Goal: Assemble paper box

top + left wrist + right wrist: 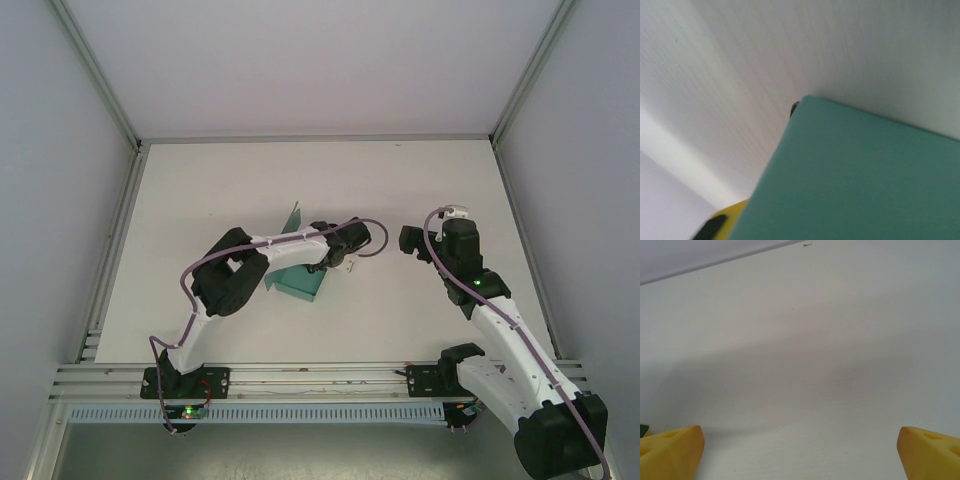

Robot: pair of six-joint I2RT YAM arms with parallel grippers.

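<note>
The light is bright, soft and even, falling from above, so my worktop looks nearly flat white in the overhead view, with only faint shadows under my arms. In my left wrist view the paper box is so near the lens that its teal face goes soft and textureless, and my yellow finger in the corner is smeared. In my right wrist view a broad pale shadow crosses the worktop, and my yellow fingertips are slightly out of focus.
</note>
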